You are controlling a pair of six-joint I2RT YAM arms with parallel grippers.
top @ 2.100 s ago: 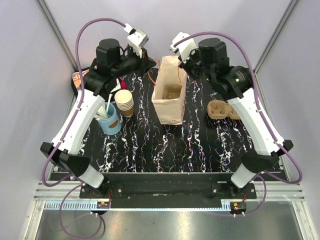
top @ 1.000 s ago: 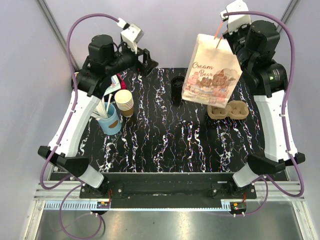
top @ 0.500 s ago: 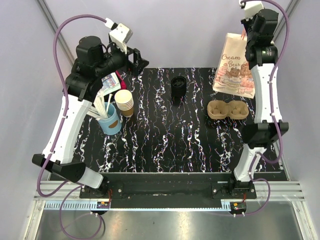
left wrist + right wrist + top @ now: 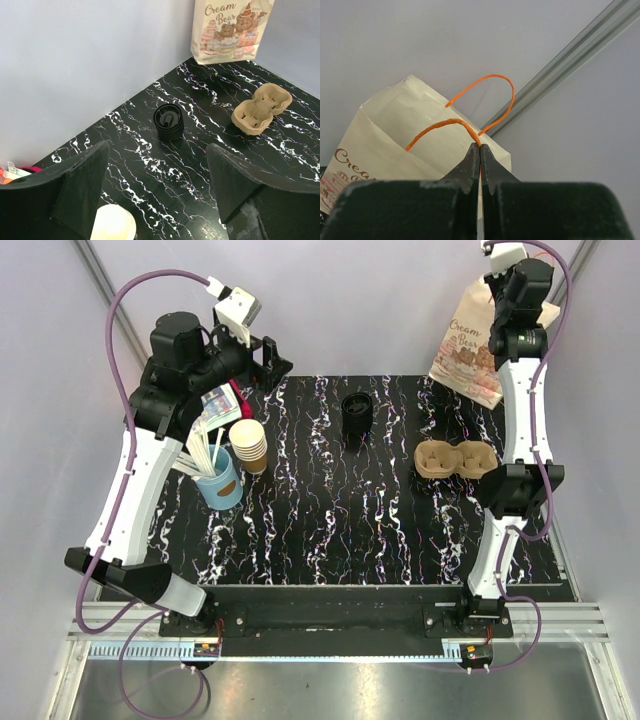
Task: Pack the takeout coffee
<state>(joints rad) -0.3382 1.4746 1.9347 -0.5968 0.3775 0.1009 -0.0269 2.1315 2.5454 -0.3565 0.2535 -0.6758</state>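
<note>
The right wrist view shows the right gripper (image 4: 480,147) pinching the orange handle (image 4: 445,122) of the bag (image 4: 410,135). The left gripper (image 4: 156,150) gapes empty; the bag hangs slightly higher than before.

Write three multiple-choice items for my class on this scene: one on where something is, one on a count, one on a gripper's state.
1. Where is the takeout coffee?
A. in the paper bag
B. on the table, apart from the cup tray
C. in a tray hole

2. How many holes has the cup tray?
A. two
B. four
C. six

3. What is the right gripper doing?
A. standing open
B. shut on the coffee
C. shut on the bag's orange handle

Answers:
1 B, it stands alone on bare tabletop.
2 A, two hollows show side by side.
3 C, the closed gripper pinches the orange loop.
</note>
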